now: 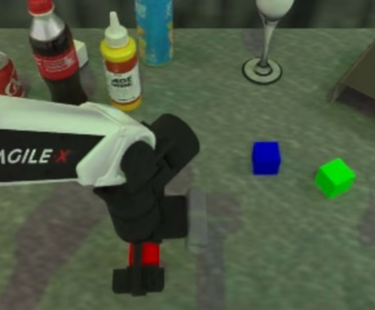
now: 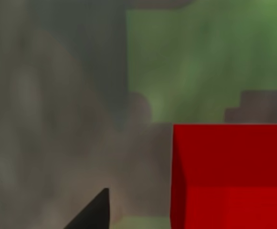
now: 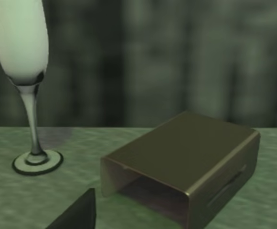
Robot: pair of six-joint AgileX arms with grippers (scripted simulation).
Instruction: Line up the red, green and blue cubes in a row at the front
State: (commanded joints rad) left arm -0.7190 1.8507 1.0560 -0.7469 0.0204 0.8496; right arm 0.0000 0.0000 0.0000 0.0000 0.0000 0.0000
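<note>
Top view shows the left gripper [image 1: 139, 268] low at the front of the table, left of centre, its black fingers pointing toward the front edge with the red cube [image 1: 145, 254] lying between them. The cube shows as a narrow red strip between the dark finger parts, but the jaws stand open, not clamped on its sides. Behind the gripper the black wrist rises and bends back toward the white forearm marked AGILE X [image 1: 31, 156], which stretches in from the left edge of the table, almost level and crossing the left half.

In the left wrist view the red cube [image 2: 231, 179] fills the near corner, very close to the camera, with one dark fingertip [image 2: 93, 214] beside it and the mottled green-grey table [image 2: 57, 119] beyond.

The blue cube [image 1: 266, 157] sits right of centre at mid-depth, and the green cube [image 1: 334, 177] lies to its right, slightly nearer the front and turned at an angle; the two are apart from each other and well apart from the red one.

Along the back edge stand a red soda can [image 1: 1, 73], a cola bottle [image 1: 56, 55], a yellow squeeze bottle [image 1: 121, 63], a blue can [image 1: 154, 31] and a glass goblet [image 1: 265, 39]; a dark open box [image 1: 368, 71] lies at the right.

The right arm itself is out of the top view. Its wrist camera faces the goblet [image 3: 26, 81] and the box [image 3: 186, 167], with one dark fingertip [image 3: 79, 214] at the frame's edge; whether that gripper is open I cannot tell.
</note>
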